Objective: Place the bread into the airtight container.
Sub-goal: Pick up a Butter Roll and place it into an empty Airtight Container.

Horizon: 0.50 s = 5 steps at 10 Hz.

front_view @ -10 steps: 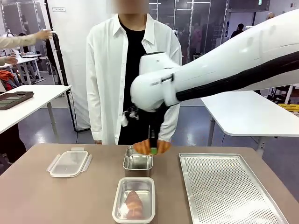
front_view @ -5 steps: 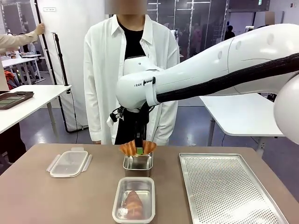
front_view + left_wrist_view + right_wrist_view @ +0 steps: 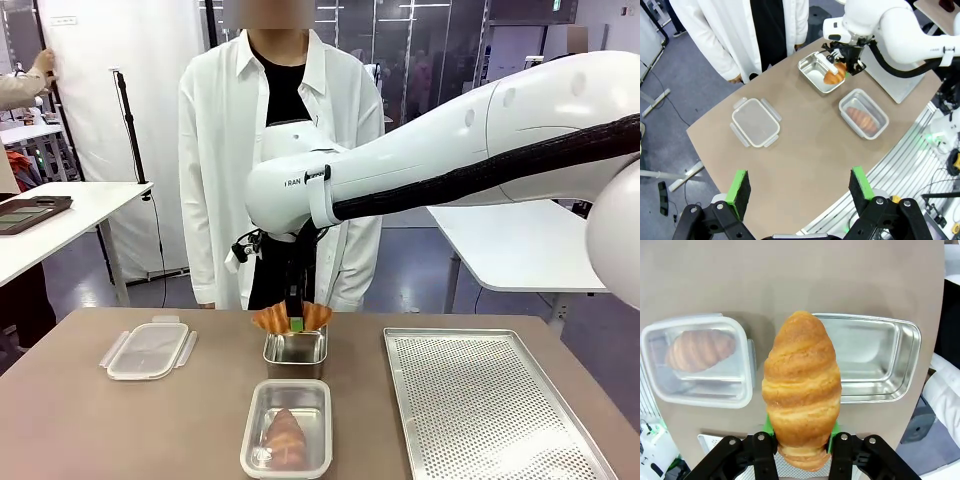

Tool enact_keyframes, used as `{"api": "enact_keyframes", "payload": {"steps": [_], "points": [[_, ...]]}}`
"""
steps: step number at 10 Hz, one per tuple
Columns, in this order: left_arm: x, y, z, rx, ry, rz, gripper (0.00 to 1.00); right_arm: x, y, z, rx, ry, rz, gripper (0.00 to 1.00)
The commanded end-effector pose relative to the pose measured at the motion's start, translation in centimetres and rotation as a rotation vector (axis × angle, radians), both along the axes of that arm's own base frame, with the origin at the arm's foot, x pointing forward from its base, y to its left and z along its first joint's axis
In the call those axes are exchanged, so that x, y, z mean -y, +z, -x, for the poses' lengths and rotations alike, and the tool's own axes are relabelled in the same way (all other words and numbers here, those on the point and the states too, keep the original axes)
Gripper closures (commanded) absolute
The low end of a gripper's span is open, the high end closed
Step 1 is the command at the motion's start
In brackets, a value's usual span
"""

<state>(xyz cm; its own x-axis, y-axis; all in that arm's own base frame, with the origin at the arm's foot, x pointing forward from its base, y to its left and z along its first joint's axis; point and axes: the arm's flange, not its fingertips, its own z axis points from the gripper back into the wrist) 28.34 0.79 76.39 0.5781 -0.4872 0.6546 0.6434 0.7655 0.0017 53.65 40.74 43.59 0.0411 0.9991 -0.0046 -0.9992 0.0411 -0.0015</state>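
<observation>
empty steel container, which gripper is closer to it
Right. The right gripper holds a croissant just above the empty steel container; the left gripper hovers open over the table's near edge, far off.

A person in a white shirt [image 3: 215, 170] stands at the far side of the bench [image 3: 120, 430], just beyond the right gripper [image 3: 297, 322]; an empty steel pan [image 3: 295, 351] sits below it, a perforated tray [image 3: 497, 400] lies to its right.

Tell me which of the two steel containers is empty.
The far container, nearest the person: its inside is bare. The near container holds a croissant; the right pincer grips a second croissant.
</observation>
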Motion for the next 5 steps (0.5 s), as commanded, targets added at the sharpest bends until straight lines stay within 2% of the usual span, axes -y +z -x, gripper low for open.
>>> {"api": "enact_keyframes", "payload": {"steps": [1,2,3,4,5], "points": [[-0.1,0.0,0.0,0.004,-0.013,-0.011,0.0,0.0,0.0,0.0,0.0,0.0,0.0,0.57],[-0.1,0.0,0.0,0.004,-0.013,-0.011,0.0,-0.1,-0.7,-0.9,0.04,-0.166,0.0,0.57],[-0.1,0.0,0.0,0.004,-0.013,-0.011,0.0,-0.4,-1.4,-1.5,0.046,-0.347,0.036,0.57],[-0.1,0.0,0.0,0.004,-0.013,-0.011,0.0,-0.8,-1.7,-1.5,-0.014,-0.46,0.024,0.57],[-0.1,0.0,0.0,0.004,-0.013,-0.011,0.0,-1.0,-1.9,-1.7,-0.012,-0.6,0.019,0.57]]}}
